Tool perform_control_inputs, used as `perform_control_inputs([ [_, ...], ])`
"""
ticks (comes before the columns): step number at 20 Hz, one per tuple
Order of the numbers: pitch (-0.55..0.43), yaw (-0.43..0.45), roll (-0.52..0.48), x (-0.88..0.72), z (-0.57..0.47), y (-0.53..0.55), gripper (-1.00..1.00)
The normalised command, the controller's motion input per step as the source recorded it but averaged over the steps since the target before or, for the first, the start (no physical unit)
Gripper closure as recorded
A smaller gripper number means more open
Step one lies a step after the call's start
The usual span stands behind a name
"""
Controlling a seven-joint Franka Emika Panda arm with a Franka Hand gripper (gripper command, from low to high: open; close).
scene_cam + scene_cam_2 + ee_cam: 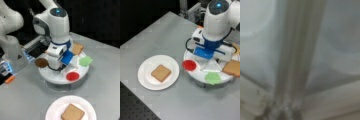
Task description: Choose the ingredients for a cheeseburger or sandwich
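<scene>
Currently 1 tan-brown bread square (72, 113) on white paper plate (53, 110), gripper (55, 65) low over white round tray (53, 76), jaws' state unclear.

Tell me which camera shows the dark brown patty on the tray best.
A front view: the patty sits unobstructed at the white tray's left edge, beside the gripper. In the other front camera the arm hides it. The wrist view shows only tray surface.

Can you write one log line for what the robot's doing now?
gripper: low over tray | plate: one bread | tray: bread, patty, red disc, green leaf
</scene>
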Motion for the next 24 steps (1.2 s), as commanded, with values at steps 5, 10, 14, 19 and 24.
perform_control_inputs([
  [5, -0.081, 0.272, 0.106, -0.23, -0.03, -0.07, -1.00],
  [10, -0.030, 0.276, 0.148, -0.25, 0.01, -0.11, -1.00],
  [14, -0.040, 0.189, 0.160, -0.22, 0.00, -0.13, -1.00],
  [19, -0.053, 0.101, 0.159, -0.20, -0.01, -0.12, -1.00],
  [24, -0.068, 0.085, 0.159, -0.20, -0.03, -0.06, -1.00],
])
